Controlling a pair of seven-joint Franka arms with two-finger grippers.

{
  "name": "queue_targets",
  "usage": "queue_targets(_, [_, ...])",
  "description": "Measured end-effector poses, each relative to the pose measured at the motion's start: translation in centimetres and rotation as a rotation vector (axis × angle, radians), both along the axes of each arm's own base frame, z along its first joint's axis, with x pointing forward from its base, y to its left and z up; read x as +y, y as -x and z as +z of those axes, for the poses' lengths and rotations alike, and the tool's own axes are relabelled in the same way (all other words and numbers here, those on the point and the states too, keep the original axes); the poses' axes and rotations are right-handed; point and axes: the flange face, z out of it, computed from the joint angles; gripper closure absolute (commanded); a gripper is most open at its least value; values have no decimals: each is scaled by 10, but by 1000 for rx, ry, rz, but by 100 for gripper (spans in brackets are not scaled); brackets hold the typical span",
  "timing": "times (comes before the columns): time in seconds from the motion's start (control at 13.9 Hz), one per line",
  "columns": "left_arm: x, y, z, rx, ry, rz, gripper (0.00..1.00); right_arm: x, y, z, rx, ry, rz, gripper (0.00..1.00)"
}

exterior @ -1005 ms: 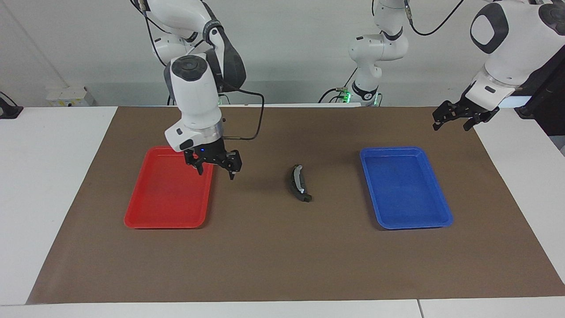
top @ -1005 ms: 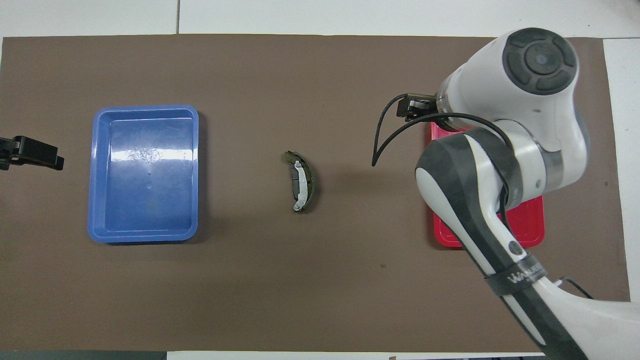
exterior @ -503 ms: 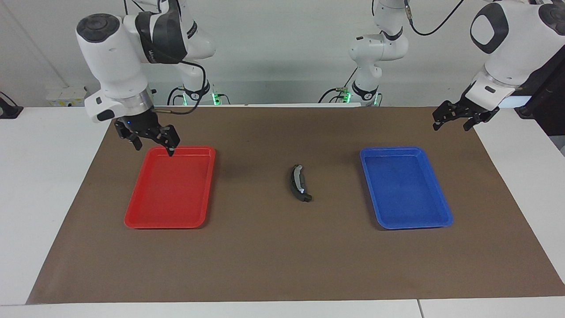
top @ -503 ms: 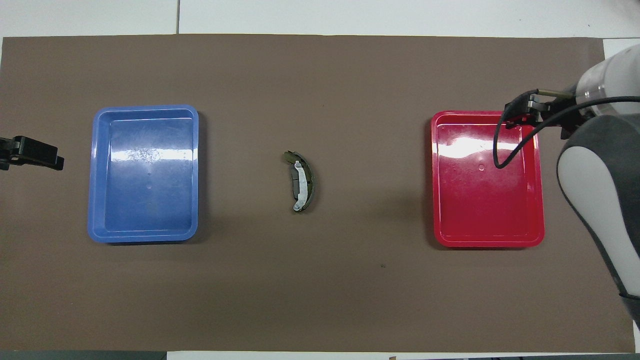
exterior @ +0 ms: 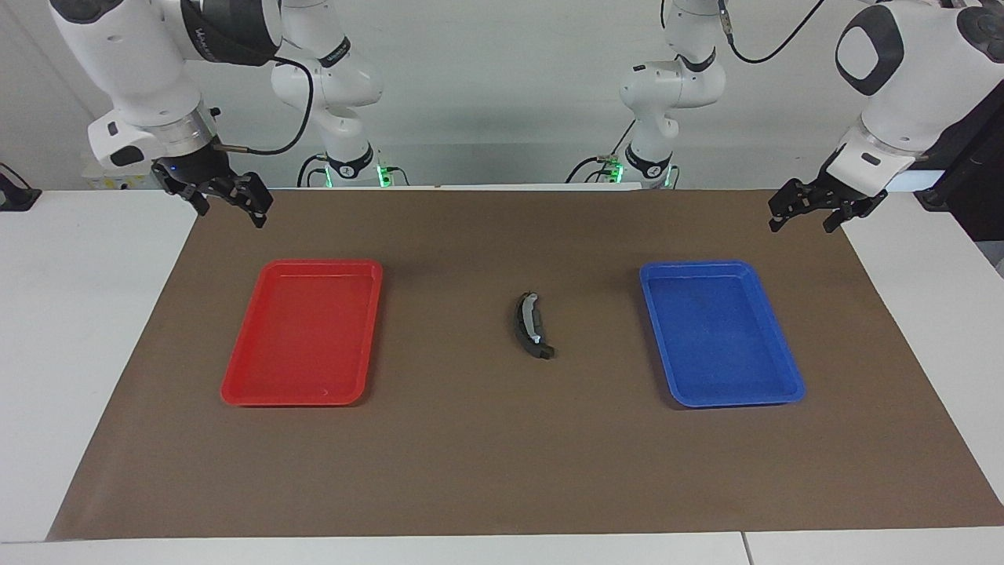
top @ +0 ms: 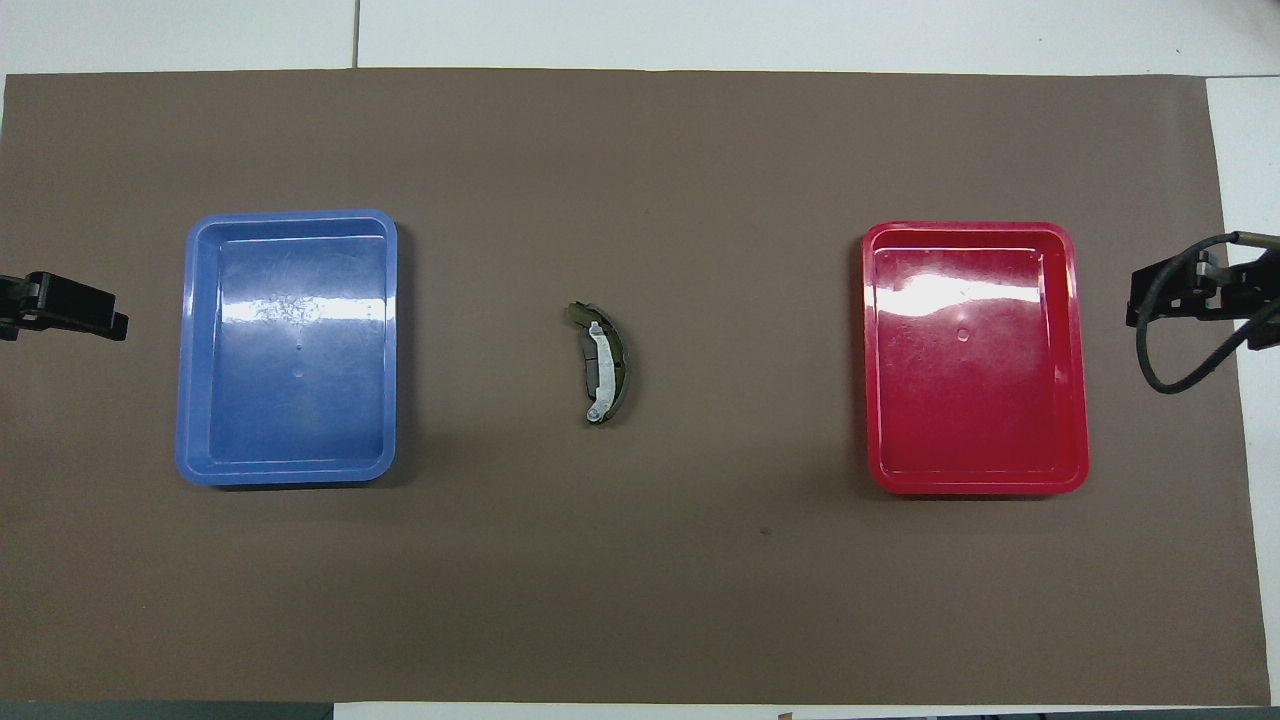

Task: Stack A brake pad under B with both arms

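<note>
The crescent brake shoe B [exterior: 533, 326] with its silver-grey band lies on the brown mat between the two trays; it also shows in the overhead view [top: 603, 365]. A dark piece sticks out under its end farther from the robots. I cannot tell whether this is the small A pad. My right gripper [exterior: 233, 213] hangs open and empty over the mat's edge at the right arm's end, seen in the overhead view [top: 1140, 300] beside the red tray. My left gripper [exterior: 800, 224] waits open and empty over the mat's edge at the left arm's end, seen in the overhead view [top: 100, 315].
A red tray [exterior: 235, 384] lies empty toward the right arm's end; it shows in the overhead view [top: 1075, 350]. A blue tray [exterior: 792, 384] lies empty toward the left arm's end; it shows in the overhead view [top: 190, 350]. White table borders the brown mat [exterior: 471, 455].
My right gripper has risen and swung away from the red tray's inner edge to the middle of the mat's edge at the right arm's end. The left arm and the brake shoe have not moved.
</note>
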Motion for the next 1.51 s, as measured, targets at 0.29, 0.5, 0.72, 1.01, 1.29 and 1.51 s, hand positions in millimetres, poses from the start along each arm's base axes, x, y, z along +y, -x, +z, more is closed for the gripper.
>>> queue_targets(0.29, [0, 0, 0, 0, 0, 0, 0, 0, 5, 18, -13, -16, 1, 0])
queue_targets(0.5, [0, 0, 0, 0, 0, 0, 0, 5, 10, 34, 11, -59, 19, 0])
queue_targets(0.72, [0, 0, 0, 0, 0, 0, 0, 7, 7, 36, 17, -61, 43, 0])
queue_targets(1.01, [0, 0, 0, 0, 0, 0, 0, 13, 1, 29, 17, -59, 59, 0])
queue_targets(1.29, [0, 0, 0, 0, 0, 0, 0, 16, 1, 29, 18, -57, 67, 0])
queue_targets(1.51, [0, 0, 0, 0, 0, 0, 0, 17, 0, 28, 18, -23, 80, 0])
